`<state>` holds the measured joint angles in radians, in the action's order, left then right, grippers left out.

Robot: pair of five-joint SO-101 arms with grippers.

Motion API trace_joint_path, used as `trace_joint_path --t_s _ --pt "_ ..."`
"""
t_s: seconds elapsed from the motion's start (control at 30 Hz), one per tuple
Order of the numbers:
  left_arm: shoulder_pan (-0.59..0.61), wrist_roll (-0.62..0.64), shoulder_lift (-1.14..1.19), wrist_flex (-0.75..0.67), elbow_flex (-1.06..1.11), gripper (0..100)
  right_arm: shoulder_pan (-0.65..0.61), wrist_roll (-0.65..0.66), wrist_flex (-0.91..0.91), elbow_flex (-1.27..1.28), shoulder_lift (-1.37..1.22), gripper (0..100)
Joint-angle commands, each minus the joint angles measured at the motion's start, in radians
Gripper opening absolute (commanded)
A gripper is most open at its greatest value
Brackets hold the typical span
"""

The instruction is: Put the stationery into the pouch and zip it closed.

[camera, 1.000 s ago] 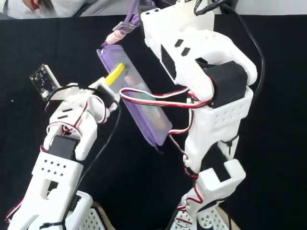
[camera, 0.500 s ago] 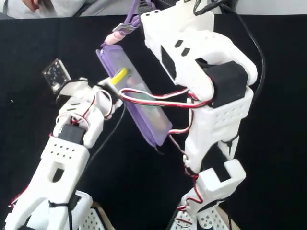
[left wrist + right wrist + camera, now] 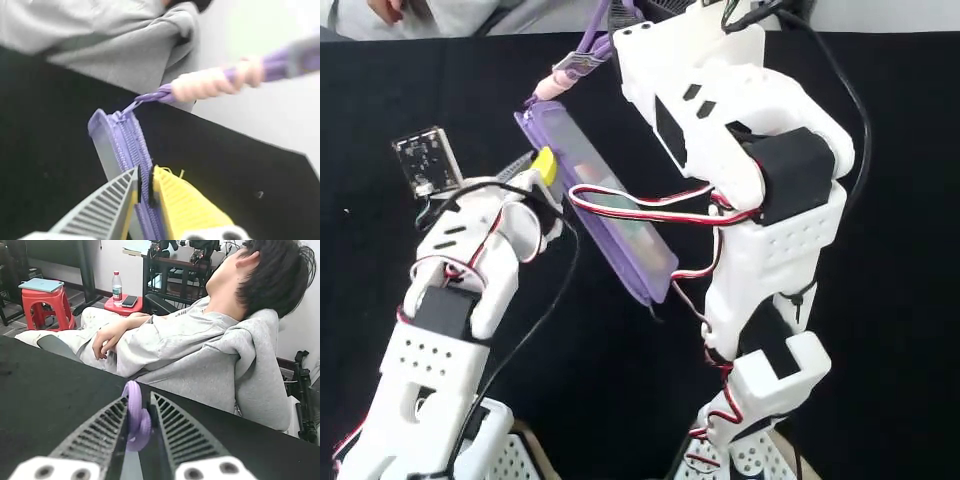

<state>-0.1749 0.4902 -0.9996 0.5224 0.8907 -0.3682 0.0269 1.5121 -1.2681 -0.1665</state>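
Purple pouch (image 3: 585, 165) — slim, clear-faced, hanging tilted by its strap (image 3: 580, 58), perhaps filled.

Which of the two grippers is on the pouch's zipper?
The left gripper: its grey and yellow fingers pinch the purple zipper along the pouch edge. The right gripper grips the pouch's purple strap instead.

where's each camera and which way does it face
High view: fixed above the table, looking down on both arms and the pouch between them.
Left wrist view: on that arm, facing along the left gripper, shut on the pouch's zipper edge.
Right wrist view: on that arm, facing past the right gripper, shut on the strap, toward the room.
Shared: high and left wrist views both show pouch and strap.
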Motion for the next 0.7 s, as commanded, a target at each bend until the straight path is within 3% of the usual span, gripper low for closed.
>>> trace_joint_path --t_s 0.0,0.2,0.33,0.67 --pt "0.008 -0.054 -0.035 -0.006 0.004 5 0.015 -0.005 0.002 -0.047 0.010 1.1" --pt "0.008 -0.046 -0.034 -0.006 0.007 9 0.015 -0.003 0.003 -0.047 0.010 1.1" --pt "0.024 0.157 -0.032 0.000 0.018 22 0.015 -0.003 0.005 -0.047 0.010 1.1" --pt "0.047 0.195 0.061 -0.081 0.004 22 0.015 -0.003 0.014 -0.050 0.012 1.1"
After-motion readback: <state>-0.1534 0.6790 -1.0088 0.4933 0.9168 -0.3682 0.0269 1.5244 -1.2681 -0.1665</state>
